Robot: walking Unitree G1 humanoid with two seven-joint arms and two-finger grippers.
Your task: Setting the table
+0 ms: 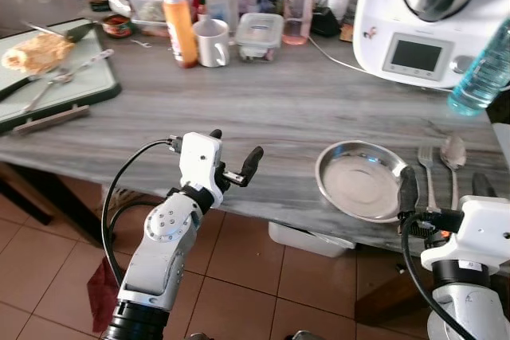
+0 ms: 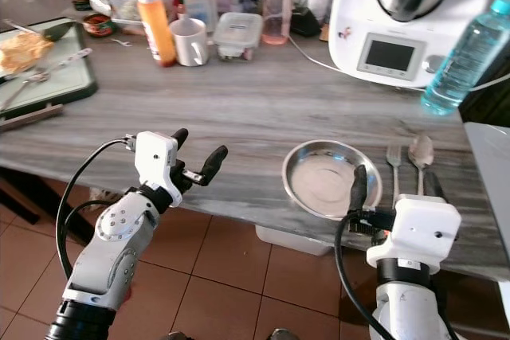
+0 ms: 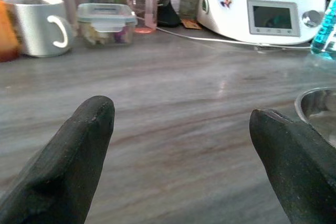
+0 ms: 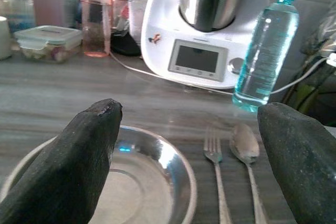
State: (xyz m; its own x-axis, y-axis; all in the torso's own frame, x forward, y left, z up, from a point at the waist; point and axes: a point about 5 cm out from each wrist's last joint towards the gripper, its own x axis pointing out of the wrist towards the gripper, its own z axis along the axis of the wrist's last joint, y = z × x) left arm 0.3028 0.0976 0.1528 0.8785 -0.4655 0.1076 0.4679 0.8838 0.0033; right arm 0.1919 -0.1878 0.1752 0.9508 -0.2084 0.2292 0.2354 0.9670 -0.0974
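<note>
A round steel plate (image 1: 362,179) lies near the front edge of the grey wooden table (image 1: 271,101). Just right of it lie a fork (image 1: 428,171) and a spoon (image 1: 453,157), side by side and parallel. My right gripper (image 1: 445,187) hovers open at the table's front edge, one finger by the plate's right rim, the other right of the spoon; in its wrist view the plate (image 4: 157,171), fork (image 4: 216,174) and spoon (image 4: 245,153) lie between the fingers. My left gripper (image 1: 235,153) is open and empty at the front edge, left of the plate.
A white kitchen machine (image 1: 430,17) and a blue water bottle (image 1: 482,69) stand at the back right. A white mug (image 1: 212,41), an orange sauce bottle (image 1: 181,25) and food boxes (image 1: 259,35) stand at the back. A tray with food (image 1: 48,69) is at the left.
</note>
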